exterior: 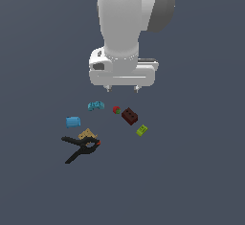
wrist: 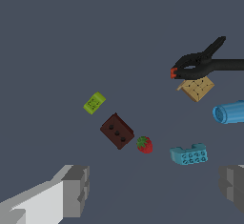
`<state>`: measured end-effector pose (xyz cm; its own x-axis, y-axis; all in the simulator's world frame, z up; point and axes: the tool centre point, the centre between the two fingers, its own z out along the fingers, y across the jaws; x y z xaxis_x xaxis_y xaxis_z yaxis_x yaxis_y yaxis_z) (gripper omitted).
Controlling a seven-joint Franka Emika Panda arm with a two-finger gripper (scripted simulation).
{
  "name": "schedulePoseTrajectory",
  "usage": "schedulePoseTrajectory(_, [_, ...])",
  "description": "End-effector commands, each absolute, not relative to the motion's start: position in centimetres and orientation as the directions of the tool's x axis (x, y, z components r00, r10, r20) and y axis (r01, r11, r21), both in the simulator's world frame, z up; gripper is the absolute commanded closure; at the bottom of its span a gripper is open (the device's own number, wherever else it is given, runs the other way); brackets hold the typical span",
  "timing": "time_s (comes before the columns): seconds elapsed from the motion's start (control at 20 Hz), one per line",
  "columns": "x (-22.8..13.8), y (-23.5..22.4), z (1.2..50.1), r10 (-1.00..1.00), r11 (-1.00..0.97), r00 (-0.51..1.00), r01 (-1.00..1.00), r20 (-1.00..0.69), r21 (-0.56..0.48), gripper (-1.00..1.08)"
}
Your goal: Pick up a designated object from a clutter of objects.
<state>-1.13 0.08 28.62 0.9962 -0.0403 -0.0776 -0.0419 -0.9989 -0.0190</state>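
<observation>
The maroon brick sits near the middle of the exterior view, just below the tool – which hangs above it with its fingers apart and nothing held. A small strawberry lies just beside the brick's upper-left corner, and the lime-green block is near, lower right. My guess: the brick is light, rigid plastic with smooth sides, so grip across the two long flat faces and avoid the studded top. It lies diagonally – the tool likely needs rotating. No containers anywhere except a blue cup on its side; everything sits loose on the grey floor.
</observation>
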Motion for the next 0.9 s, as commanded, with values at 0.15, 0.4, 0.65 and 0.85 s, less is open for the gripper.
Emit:
schedulePoseTrajectory(0.15, [-1.2,-0.2,28.5,-0.037,-0.999,0.996,-0.038,-0.079,-0.015,-0.92])
schedulePoseTrajectory(0.4, [-1.5,-1.3,28.3,-0.029,-1.000,0.996,-0.029,-0.089,0.000,-0.92])
schedulePoseTrajectory(0.65, [-1.5,-1.5,28.4,-0.032,-0.999,0.995,-0.032,-0.090,0.002,-0.92])
schedulePoseTrajectory(0.85, [-1.4,-1.3,27.8,-0.013,-1.000,0.996,-0.013,-0.088,0.001,-0.92])
